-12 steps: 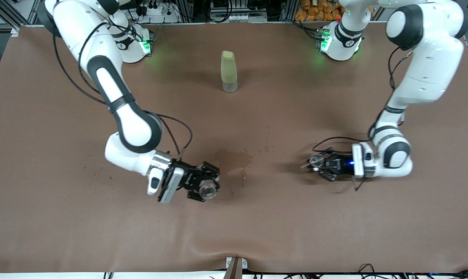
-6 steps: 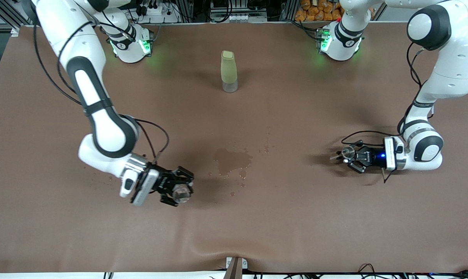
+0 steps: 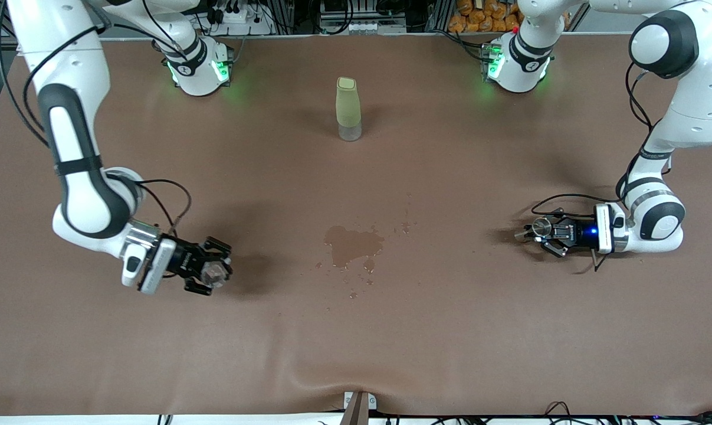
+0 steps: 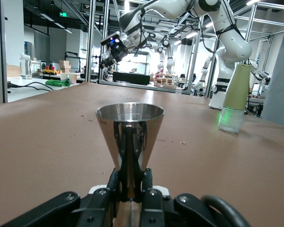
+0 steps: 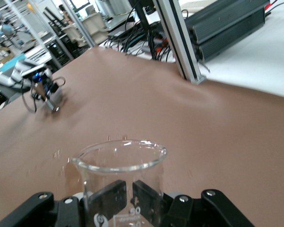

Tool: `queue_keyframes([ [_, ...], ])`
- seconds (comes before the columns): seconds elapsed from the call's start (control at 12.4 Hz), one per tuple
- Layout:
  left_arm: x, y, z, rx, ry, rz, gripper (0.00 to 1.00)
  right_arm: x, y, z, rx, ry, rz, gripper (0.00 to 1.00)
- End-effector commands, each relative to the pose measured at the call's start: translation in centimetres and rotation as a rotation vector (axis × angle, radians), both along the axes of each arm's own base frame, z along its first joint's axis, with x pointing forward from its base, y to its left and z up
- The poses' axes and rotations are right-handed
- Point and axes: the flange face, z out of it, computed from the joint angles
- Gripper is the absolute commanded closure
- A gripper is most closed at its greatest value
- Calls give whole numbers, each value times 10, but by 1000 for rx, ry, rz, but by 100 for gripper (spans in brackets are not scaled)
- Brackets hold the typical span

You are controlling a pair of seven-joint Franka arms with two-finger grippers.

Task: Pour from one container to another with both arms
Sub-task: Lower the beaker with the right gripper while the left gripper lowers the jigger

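My right gripper (image 3: pixel 211 273) is shut on the tiny clear glass beaker (image 3: pixel 216 274), well above the table toward the right arm's end. In the right wrist view the beaker (image 5: pixel 119 163) stands upright with its pouring lip showing, and my right gripper (image 5: pixel 128 196) shows dark through the glass. My left gripper (image 3: pixel 543 231) is shut on the silvery jigger (image 3: pixel 539 226), low over the table toward the left arm's end. The left wrist view shows the jigger (image 4: pixel 129 127) upright, its narrow waist pinched in my left gripper (image 4: pixel 130 183).
A tall pale-green bottle (image 3: pixel 348 109) with a clear base stands mid-table, nearer the robot bases. A wet spill (image 3: pixel 353 243) with scattered drops darkens the brown cloth between the two grippers. The cloth bulges at the table's front edge (image 3: pixel 332 381).
Both arms have drawn apart. The right gripper carried the beaker toward the right arm's end, and the left gripper carried the jigger toward the left arm's end. Both grips held.
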Motion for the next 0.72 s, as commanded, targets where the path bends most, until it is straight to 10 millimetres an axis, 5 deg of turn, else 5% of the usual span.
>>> queue_keyframes([
  [0.0, -5, 18, 1, 2, -12, -13, 100, -25, -55, -29, -29, -47, 72, 100],
  [0.32, -3, 26, 4, 10, -59, -17, 100, -37, -143, -84, -65, -124, 161, 100],
  [0.48, -4, 26, 1, 7, -66, -18, 100, -40, -168, -121, -55, -176, 201, 100],
  [0.64, -5, 25, 0, 6, -65, -18, 95, -37, -196, -135, -74, -233, 212, 100],
])
